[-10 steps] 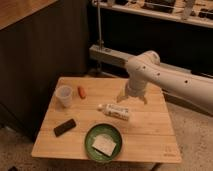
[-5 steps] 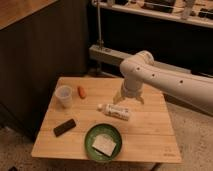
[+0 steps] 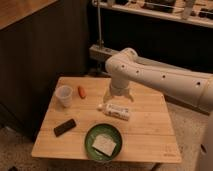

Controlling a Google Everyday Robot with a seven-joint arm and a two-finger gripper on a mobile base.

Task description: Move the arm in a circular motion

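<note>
The arm (image 3: 165, 82) enters from the right edge and extends leftward over the rear of the wooden table (image 3: 150, 137), turning downward at a rounded joint. The gripper (image 3: 120, 97) hangs directly below that joint, at the arm's left end, just behind a white tube (image 3: 116, 111) lying on the table. Its two prongs appear spread apart, gripping nothing. A clear cup (image 3: 64, 96) stands well to its left.

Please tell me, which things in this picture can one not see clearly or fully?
1. Camera view: the arm runs out at the right edge; its base is cut off.
2. The gripper hangs over the table near the white tube; the tube's label is too blurred to read.
3. The dark bar and the pale block in the green plate are too small to identify.
</note>
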